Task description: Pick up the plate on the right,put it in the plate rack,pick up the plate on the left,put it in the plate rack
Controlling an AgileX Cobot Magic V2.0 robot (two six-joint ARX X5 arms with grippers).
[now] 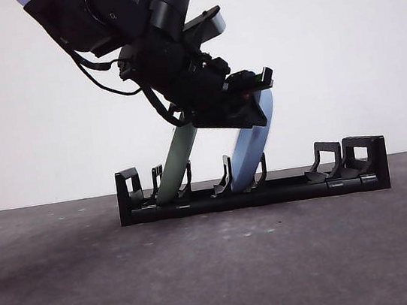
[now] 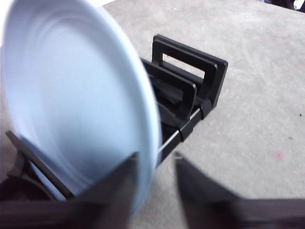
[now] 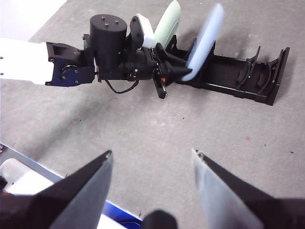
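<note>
— White wall and grey table fill most of the front view: we see the plate rack [image 1: 252, 185] lying long across the grey table [image 1: 220, 271], with a green plate [image 1: 177, 164] leaning in a left slot and a blue plate [image 1: 254, 147] leaning in the middle one. What sits above them?

— We find the left gripper [image 1: 256, 98] at the blue plate's upper edge, coming down from the upper left.

— And from the left wrist?

— We see the blue plate [image 2: 76, 100] large, its rim lying over one jaw; the jaws stand parted, the other jaw clear of it. The rack's [image 2: 190, 90] end is just beyond.

— The right wrist?

— We see the right gripper [image 3: 152, 183] spread wide and holding nothing, well apart from the rack [image 3: 238, 76]; the left gripper [image 3: 183, 72] meets the blue plate [image 3: 205, 40] there
</note>
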